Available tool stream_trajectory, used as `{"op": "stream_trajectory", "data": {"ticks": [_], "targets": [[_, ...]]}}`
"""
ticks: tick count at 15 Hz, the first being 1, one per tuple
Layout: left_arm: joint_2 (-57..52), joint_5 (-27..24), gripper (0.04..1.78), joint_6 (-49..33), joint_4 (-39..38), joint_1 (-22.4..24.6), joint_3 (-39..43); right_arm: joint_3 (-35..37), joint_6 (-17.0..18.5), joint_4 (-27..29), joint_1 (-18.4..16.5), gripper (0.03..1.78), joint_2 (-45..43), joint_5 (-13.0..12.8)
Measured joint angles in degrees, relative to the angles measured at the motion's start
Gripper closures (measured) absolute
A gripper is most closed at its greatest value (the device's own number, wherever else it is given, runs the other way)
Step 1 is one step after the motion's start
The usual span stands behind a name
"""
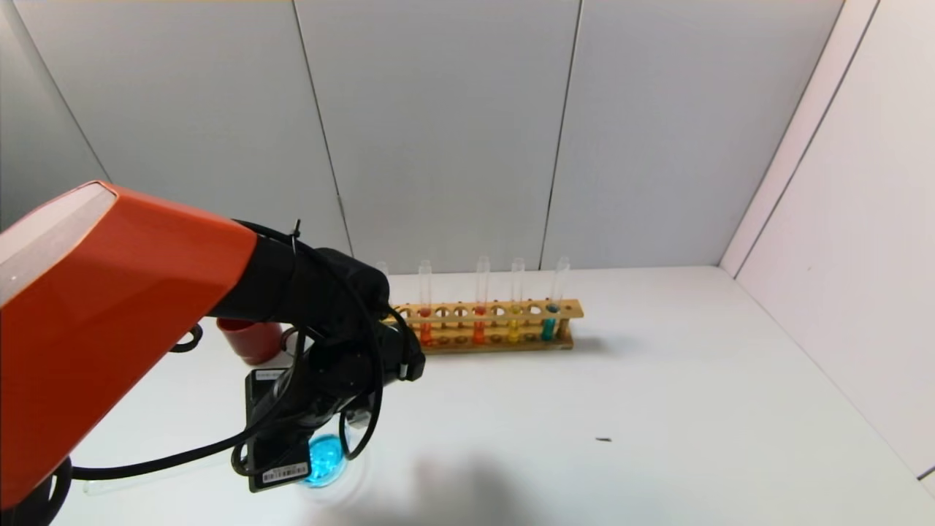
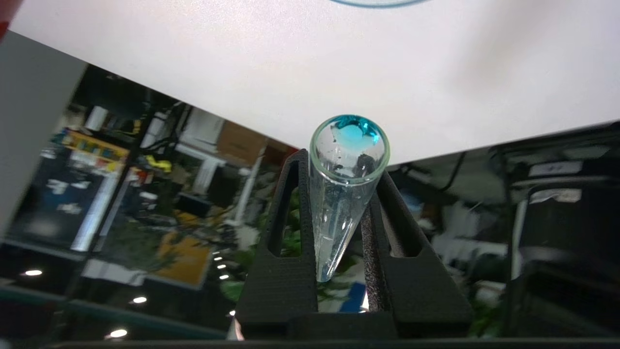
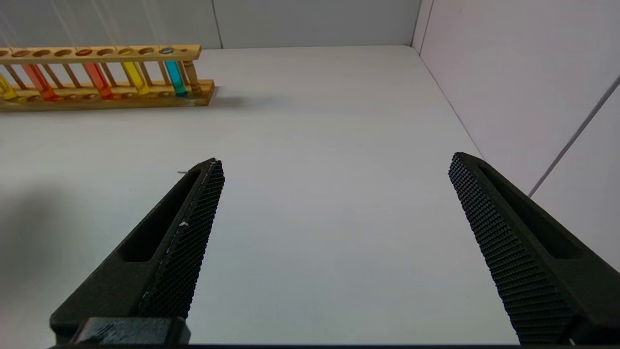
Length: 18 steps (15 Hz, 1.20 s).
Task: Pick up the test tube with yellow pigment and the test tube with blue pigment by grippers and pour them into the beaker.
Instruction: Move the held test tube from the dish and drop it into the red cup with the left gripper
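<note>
My left gripper (image 2: 344, 167) is shut on the test tube with blue pigment (image 2: 345, 194). The tube is almost empty, with only a cyan drop at its mouth. In the head view the black wrist (image 1: 321, 394) hangs over the beaker (image 1: 326, 459), which holds cyan-blue liquid, and hides the fingers. The beaker's rim shows at the edge of the left wrist view (image 2: 378, 3). A test tube with yellow pigment (image 1: 514, 321) stands in the wooden rack (image 1: 497, 310); the right wrist view shows it too (image 3: 135, 77). My right gripper (image 3: 336, 165) is open and empty above bare table, out of the head view.
The rack also holds two orange-red tubes (image 1: 479, 325) and a teal tube (image 1: 549, 321) at its right end. A dark red cup (image 1: 252, 340) stands behind the left arm. The clear tube (image 1: 146, 475) at the front left is the one my left gripper holds. White walls close the back and right.
</note>
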Motion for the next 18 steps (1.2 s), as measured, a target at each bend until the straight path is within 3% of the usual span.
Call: {"op": "stream_trajectory", "data": {"ticks": [5, 8, 12, 18], "targets": [[-8.9, -6.9, 1.50, -8.7, -6.2, 2.0, 0.2, 0.0, 0.0, 0.0, 0.0, 0.11, 0.0, 0.0], [-16.2, -8.1, 1.50, -15.8, -12.9, 5.0, -0.2, 0.0, 0.0, 0.0, 0.0, 0.11, 0.0, 0.0], [-25.2, -8.4, 1.50, -16.3, -18.2, 10.8, -0.3, 0.0, 0.0, 0.0, 0.0, 0.11, 0.0, 0.0], [-31.9, -12.7, 1.50, -16.2, -37.7, 16.7, 1.8, 0.0, 0.0, 0.0, 0.0, 0.11, 0.0, 0.0]]}}
